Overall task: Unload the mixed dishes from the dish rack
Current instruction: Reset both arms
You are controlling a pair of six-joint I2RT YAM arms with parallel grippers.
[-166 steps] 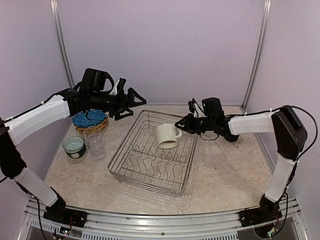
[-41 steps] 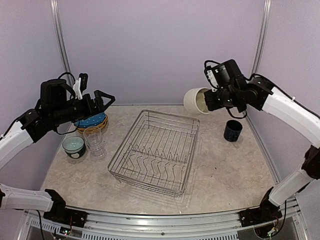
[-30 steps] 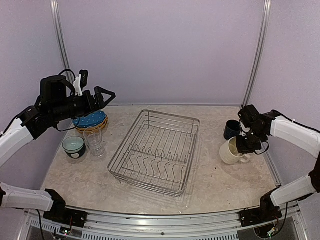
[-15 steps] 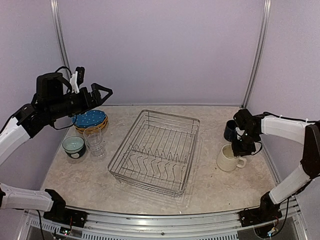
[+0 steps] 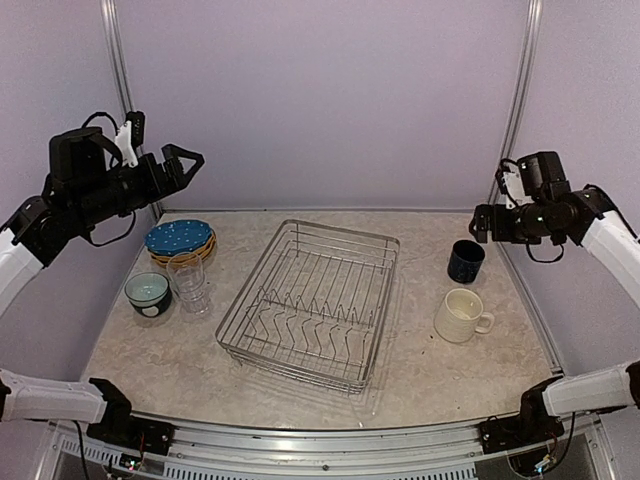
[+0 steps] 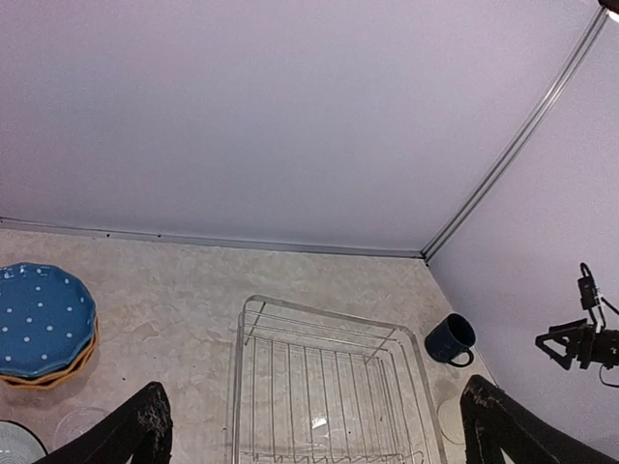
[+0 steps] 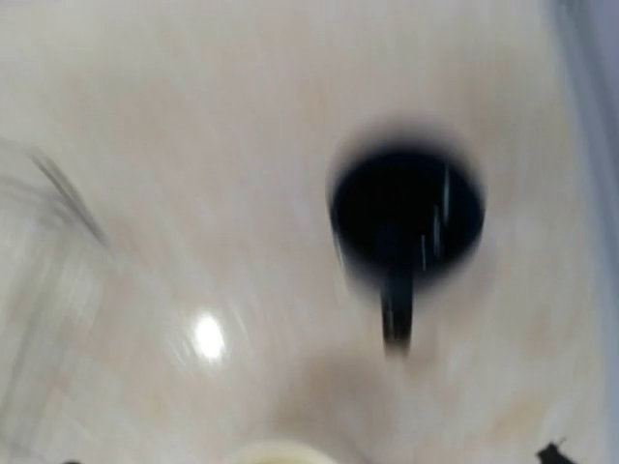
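Wire dish rack (image 5: 310, 300) sits mid-worktop (image 5: 430, 372). Cream mug (image 5: 461, 316) stands upright at its 3 o'clock, navy mug (image 5: 466, 261) at 2. Blue plates (image 5: 179, 238) at 10, teal bowl (image 5: 147, 291) and tumblers (image 5: 190, 283) at 9. Left fingers (image 6: 147, 433) are spread wide, up in the air. Right fingers (image 5: 481, 222), spread wide too.

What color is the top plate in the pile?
The top plate is blue with little white dots, clearest in the left wrist view.
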